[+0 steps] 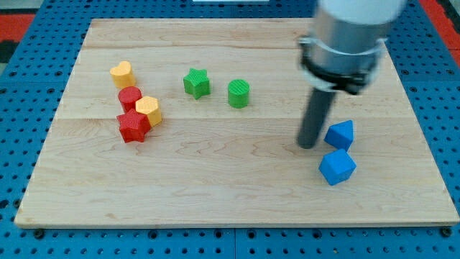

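My tip (309, 145) rests on the wooden board at the view's right, just left of a blue triangular block (340, 134) and close to touching it. A blue cube lies just below that, down-right of the tip. Toward the view's middle top stand a green star block (196, 83) and a green cylinder (238, 93). At the view's left is a cluster: a yellow heart block (122, 73), a red cylinder (130, 97), a yellow hexagonal block (149, 110) and a red star block (133, 126).
The wooden board (230, 194) lies on a blue pegboard surface (21, 93). The arm's grey body (348, 36) hangs over the board's top right.
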Action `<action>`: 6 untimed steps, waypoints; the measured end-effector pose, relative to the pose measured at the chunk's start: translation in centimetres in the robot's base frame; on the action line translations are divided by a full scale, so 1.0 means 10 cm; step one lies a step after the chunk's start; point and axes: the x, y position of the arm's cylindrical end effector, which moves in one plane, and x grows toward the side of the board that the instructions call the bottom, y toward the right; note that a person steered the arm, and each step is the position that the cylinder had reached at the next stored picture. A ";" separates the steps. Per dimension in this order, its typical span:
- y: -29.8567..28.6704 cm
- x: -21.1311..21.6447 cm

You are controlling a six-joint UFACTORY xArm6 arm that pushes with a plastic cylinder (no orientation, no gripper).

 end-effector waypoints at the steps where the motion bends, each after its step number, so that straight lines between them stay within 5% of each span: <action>1: -0.43 0.02; 2: 0.18 0.63; 3: 0.96 0.50; 5: 0.20 0.55; 6: 1.20 0.84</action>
